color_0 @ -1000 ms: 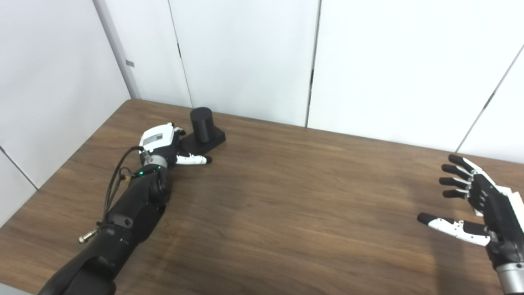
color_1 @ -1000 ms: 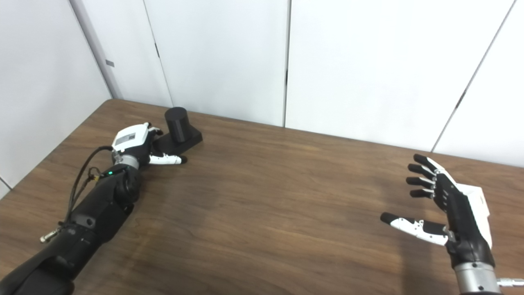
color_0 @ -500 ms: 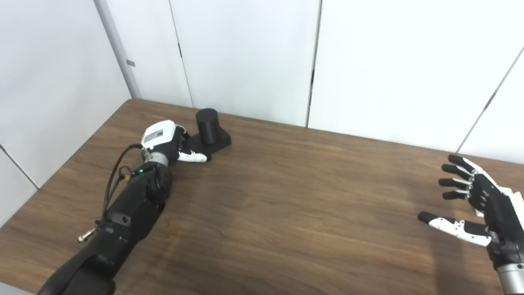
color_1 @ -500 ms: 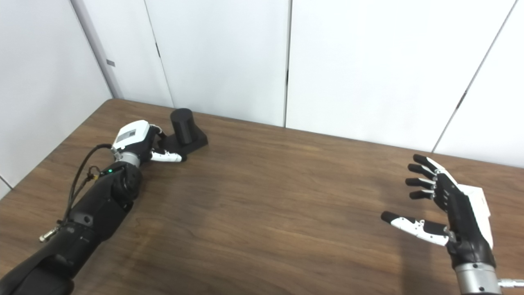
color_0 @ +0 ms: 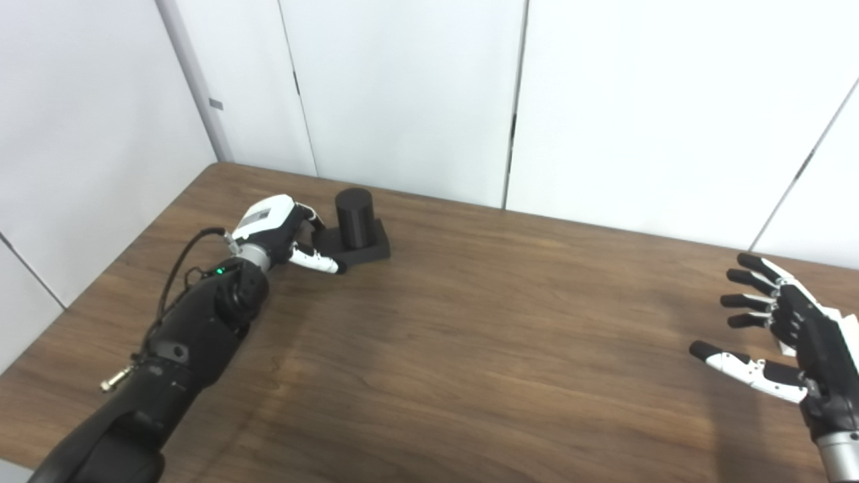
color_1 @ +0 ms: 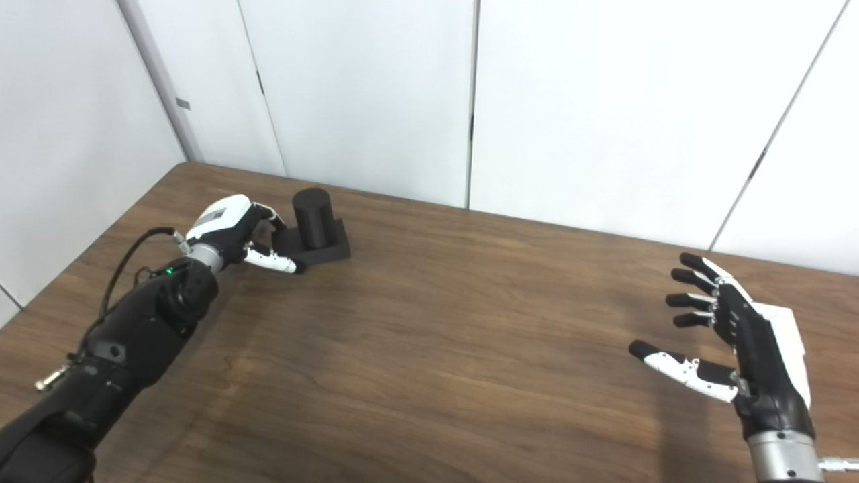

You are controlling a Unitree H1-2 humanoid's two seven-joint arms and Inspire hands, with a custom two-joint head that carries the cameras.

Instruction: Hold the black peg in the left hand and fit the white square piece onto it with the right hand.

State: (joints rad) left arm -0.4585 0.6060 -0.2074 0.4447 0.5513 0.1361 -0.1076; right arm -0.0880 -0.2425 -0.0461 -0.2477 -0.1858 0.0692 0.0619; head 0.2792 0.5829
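Observation:
The black peg is a short upright cylinder on a flat black square base, standing at the table's far left. My left hand touches the base's left side, fingers curled and thumb lying along the front edge. At the right edge my right hand hovers above the table, open, fingers spread, palm facing left, holding nothing. A white patch shows behind that hand. I cannot tell whether it is the hand's back cover or the white square piece.
The brown wooden table spans the view between my two hands. White wall panels stand close behind the table's far edge and along its left side. A cable loops off my left forearm.
My left hand has stayed nearly in place, and the black peg has slid right and slightly toward me and turned. The right hand has barely moved.

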